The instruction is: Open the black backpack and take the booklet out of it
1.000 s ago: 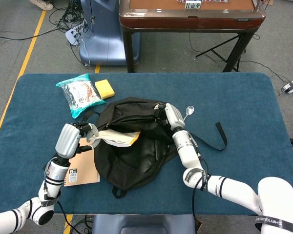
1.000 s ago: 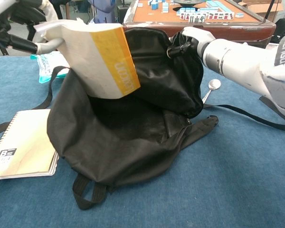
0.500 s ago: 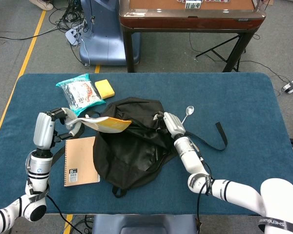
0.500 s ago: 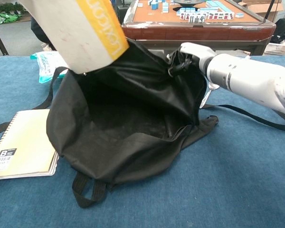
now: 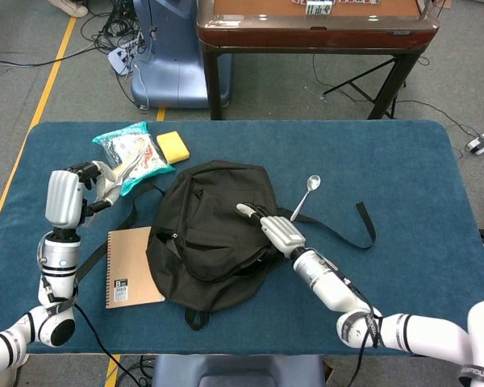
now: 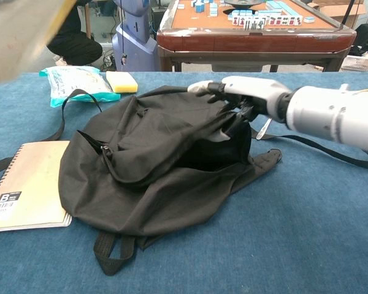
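1. Head view: a blue cloth table [image 5: 403, 242] fills the scene, and nearest the robot a spiral notebook [image 5: 133, 268] lies flat at the 9 o'clock side of the black backpack [image 5: 214, 238], touching it.
2. Past the bag, toward 11 o'clock, sit a teal snack packet [image 5: 133, 153] and a yellow sponge [image 5: 173, 146]; a metal spoon [image 5: 305, 193] lies at about 2 o'clock, with a loose black strap [image 5: 356, 230] trailing off at 3 o'clock.
3. Beyond the far table edge stands a brown game table [image 6: 257, 30] bearing tiles, on grey floor crossed by cables and a yellow line.
4. Compared with a second ago, the backpack has slumped: its mouth, then held wide and upright, now sags low on the cloth, only partly open.
5. The right hand [image 6: 245, 95], which then gripped the bag's upper rim, now lies with fingers extended at the opening, touching the black fabric; whether it pinches any cloth cannot be told.
6. The booklet [image 6: 18, 30], which was halfway out of the bag then, is clear of it now, raised high at the bag's 10 o'clock.
7. The left hand [image 5: 85, 187] holds the booklet, fingers clamped on it; in the chest view only a blurred pale-and-yellow corner shows at top left, well apart from the backpack and the right hand.
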Motion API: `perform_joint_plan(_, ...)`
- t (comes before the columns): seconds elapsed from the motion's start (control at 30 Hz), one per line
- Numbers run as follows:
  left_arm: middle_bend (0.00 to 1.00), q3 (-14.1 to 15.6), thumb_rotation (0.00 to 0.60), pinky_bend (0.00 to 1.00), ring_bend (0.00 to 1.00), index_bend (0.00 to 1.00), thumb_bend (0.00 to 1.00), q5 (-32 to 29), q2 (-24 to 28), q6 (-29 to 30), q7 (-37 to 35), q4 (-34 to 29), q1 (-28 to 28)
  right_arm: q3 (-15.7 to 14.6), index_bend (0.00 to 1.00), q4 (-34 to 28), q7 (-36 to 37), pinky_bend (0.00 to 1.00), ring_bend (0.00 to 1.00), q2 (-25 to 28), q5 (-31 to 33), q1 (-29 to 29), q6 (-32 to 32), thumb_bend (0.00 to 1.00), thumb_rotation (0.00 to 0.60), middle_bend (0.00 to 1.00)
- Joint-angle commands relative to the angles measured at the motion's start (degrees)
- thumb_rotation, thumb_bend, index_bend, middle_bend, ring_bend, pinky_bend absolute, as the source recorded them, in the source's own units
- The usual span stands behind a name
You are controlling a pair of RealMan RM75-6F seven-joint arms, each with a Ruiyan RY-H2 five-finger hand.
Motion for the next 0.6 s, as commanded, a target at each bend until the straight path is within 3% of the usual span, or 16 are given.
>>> perform_joint_plan(0.03, 0.80, 1.9, 0.600, 0.69, 0.64, 0.76, 0.47, 0.8, -3.7, -2.1, 3.3, 5.8, -1.9, -0.2, 0.00, -4.0, 2.3, 0.13, 0.00, 4.1, -3.1, -2.6, 2.6, 0.28, 0.600, 0.02)
perform_joint_plan(0.2, 0.80, 4.8, 0.600, 0.69, 0.63, 0.76, 0.47, 1.4, -7.7, -5.7, 4.9, 10.3, -3.3, 0.4, 0.00, -8.7, 4.5, 0.13, 0.00, 10.7, -5.1, -5.7, 5.9, 0.28, 0.600, 0.02)
perform_joint_plan(0.33, 0.79, 7.3, 0.600, 0.69, 0.62, 0.71, 0.46, 1.5, -8.0, -9.5, 7.4, 8.7, -3.5, 0.9, 0.00, -10.7, 5.9, 0.13, 0.00, 14.9, -5.4, -8.0, 8.2, 0.28, 0.600, 0.02)
perform_joint_plan(0.43, 0.73, 8.7, 0.590, 0.69, 0.59, 0.56, 0.30, 0.0, -5.8, -13.1, 11.3, 3.6, -3.4, 1.2, 0.00, -11.2, 6.5, 0.13, 0.00, 17.8, -5.1, -9.5, 9.6, 0.28, 0.600, 0.02)
perform_joint_plan(0.5, 0.67, 8.8, 0.498, 0.66, 0.55, 0.45, 0.22, -1.0, -4.5, -14.3, 13.2, 0.8, -3.2, 1.2, 0.00, -11.3, 6.7, 0.13, 0.00, 19.0, -4.9, -10.3, 10.4, 0.28, 0.600, 0.02)
perform_joint_plan(0.57, 0.59, 8.7, 0.350, 0.62, 0.50, 0.34, 0.19, -2.2, -3.1, -15.1, 14.4, -2.4, -2.9, 1.0, 0.00, -11.0, 6.9, 0.13, 0.00, 20.1, -4.9, -11.2, 11.3, 0.28, 0.600, 0.02)
perform_joint_plan(0.6, 0.56, 8.5, 0.316, 0.62, 0.48, 0.30, 0.19, -2.7, -2.4, -15.3, 14.6, -3.6, -2.8, 0.9, 0.00, -10.8, 7.0, 0.13, 0.00, 20.5, -5.0, -11.6, 11.6, 0.28, 0.600, 0.02)
